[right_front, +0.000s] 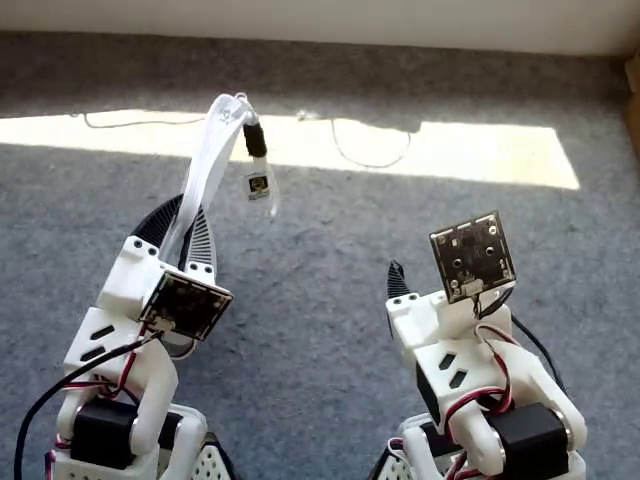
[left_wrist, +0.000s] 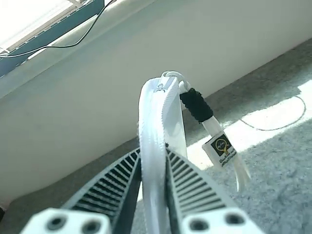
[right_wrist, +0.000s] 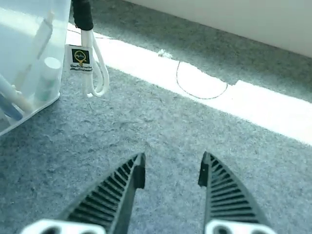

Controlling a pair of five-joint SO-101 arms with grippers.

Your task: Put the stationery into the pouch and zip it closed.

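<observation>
The left gripper [left_wrist: 154, 163] is squeezing tight on the pouch [left_wrist: 157, 112], holding it up off the carpet [right_front: 320, 260] by its zipper edge. Stationery [right_wrist: 41, 44] is sitting inside the pouch. A tag [right_wrist: 80, 59] is hanging down beside it. The right gripper [right_wrist: 171, 170] is hovering part open well above the carpet, holding nothing, near the pouch. Bare carpet is lying in front of it, up to the wall [left_wrist: 73, 97].

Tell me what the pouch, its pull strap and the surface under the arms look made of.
Pouch: clear, slightly frosted soft plastic, probably vinyl; stationery shows through its wall. Pull strap: smooth white cord, likely plastic or rubber, with a black wrap. Surface: grey carpet-like fabric, matte, with fuzzy pile.
</observation>
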